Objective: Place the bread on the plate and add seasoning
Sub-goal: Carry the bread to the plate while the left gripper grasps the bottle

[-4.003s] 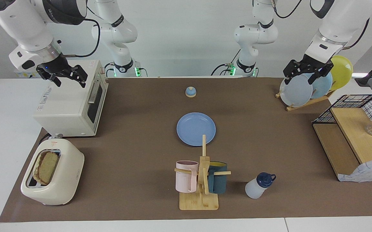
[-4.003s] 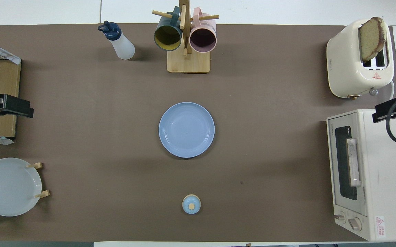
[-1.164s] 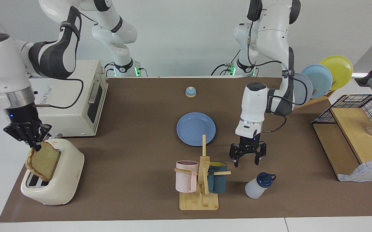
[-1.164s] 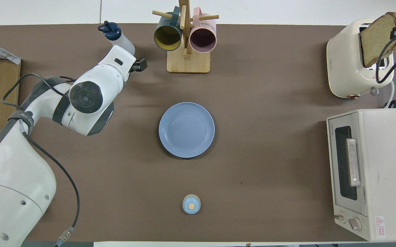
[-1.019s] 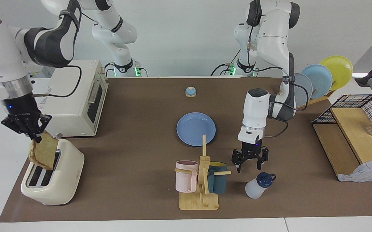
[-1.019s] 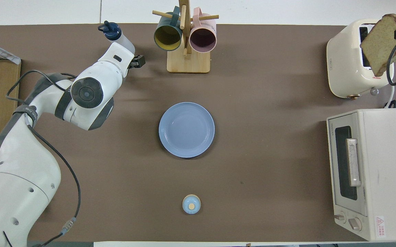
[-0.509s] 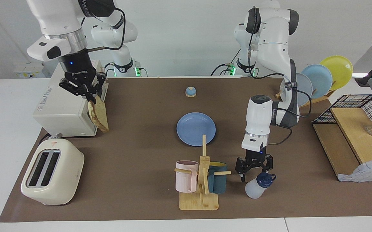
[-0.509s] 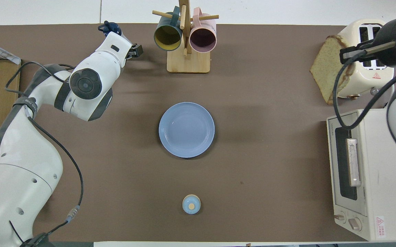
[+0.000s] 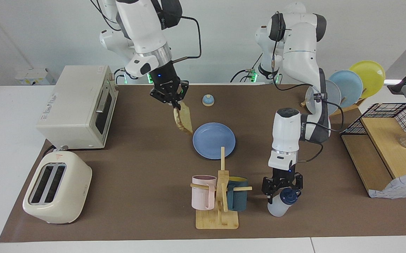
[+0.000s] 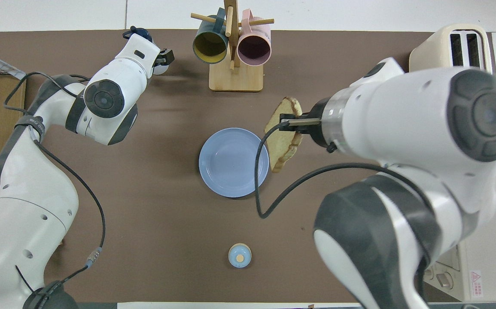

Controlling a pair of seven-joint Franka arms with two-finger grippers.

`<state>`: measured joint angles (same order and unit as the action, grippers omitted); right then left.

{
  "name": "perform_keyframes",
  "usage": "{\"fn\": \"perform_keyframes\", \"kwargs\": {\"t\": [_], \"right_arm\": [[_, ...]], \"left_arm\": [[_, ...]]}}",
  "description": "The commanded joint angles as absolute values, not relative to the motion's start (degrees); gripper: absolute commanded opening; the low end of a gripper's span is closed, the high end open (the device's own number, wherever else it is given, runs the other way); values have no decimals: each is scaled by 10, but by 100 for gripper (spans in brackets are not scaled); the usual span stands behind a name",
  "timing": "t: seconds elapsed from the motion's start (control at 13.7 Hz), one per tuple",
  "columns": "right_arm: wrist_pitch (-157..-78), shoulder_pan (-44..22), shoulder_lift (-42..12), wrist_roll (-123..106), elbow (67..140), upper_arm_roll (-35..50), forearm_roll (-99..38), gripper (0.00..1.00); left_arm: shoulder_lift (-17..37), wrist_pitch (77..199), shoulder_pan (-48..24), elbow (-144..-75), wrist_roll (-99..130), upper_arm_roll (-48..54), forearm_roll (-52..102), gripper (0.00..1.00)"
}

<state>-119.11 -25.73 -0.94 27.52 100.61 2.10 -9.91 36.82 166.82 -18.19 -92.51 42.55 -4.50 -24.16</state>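
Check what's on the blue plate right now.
Nothing: the blue plate is bare. The bread hangs from the right gripper beside its rim, not yet over it. A mug rack post hides a sliver of rim.

From overhead, my left arm [image 10: 110,92] covers nearly all of the seasoning [image 10: 142,33]; only its dark cap and a bit of its white body peek out. My right arm [image 10: 406,141] hides most of the oven [image 10: 467,274] and part of the toaster [image 10: 467,43]. The rack of plates [image 9: 350,82] is partly masked in the facing view.
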Motion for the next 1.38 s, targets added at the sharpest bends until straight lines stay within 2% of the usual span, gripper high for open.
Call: {"fn": "perform_keyframes", "kwargs": {"t": [0.0, 0.22, 0.44, 0.58, 0.73, 0.8, 0.87, 0.95, 1.02, 1.31], "right_arm": [[-1260, -305, 0, 348, 1069, 18, -112, 0], [-1388, -337, -39, 367, 1120, 18, -113, 0], [-1431, -350, -54, 370, 1151, 18, -113, 0], [-1499, -366, -62, 382, 1187, 18, -113, 0], [-1518, -365, -58, 384, 1207, 18, -113, 0], [-1519, -362, -57, 384, 1213, 18, -113, 0], [-1520, -358, -54, 385, 1222, 18, -113, 0], [-1527, -355, -51, 382, 1234, 18, -113, 0], [-1542, -352, -47, 379, 1248, 18, -113, 0], [-1570, -339, -33, 376, 1298, 18, -113, 0]], "left_arm": [[389, 1672, -180, -903, 433, -47, -258, 100], [423, 1675, -184, -870, 435, -47, -257, 100], [425, 1677, -175, -865, 425, -47, -258, 100], [425, 1676, -175, -865, 423, -47, -258, 100], [425, 1677, -175, -865, 424, -47, -257, 98], [425, 1677, -175, -865, 425, -47, -257, 91], [425, 1677, -175, -865, 425, -47, -256, 71], [424, 1678, -174, -865, 425, -47, -255, 33], [420, 1679, -171, -865, 423, -47, -254, 0], [416, 1680, -159, -865, 421, -47, -255, 0]]}}
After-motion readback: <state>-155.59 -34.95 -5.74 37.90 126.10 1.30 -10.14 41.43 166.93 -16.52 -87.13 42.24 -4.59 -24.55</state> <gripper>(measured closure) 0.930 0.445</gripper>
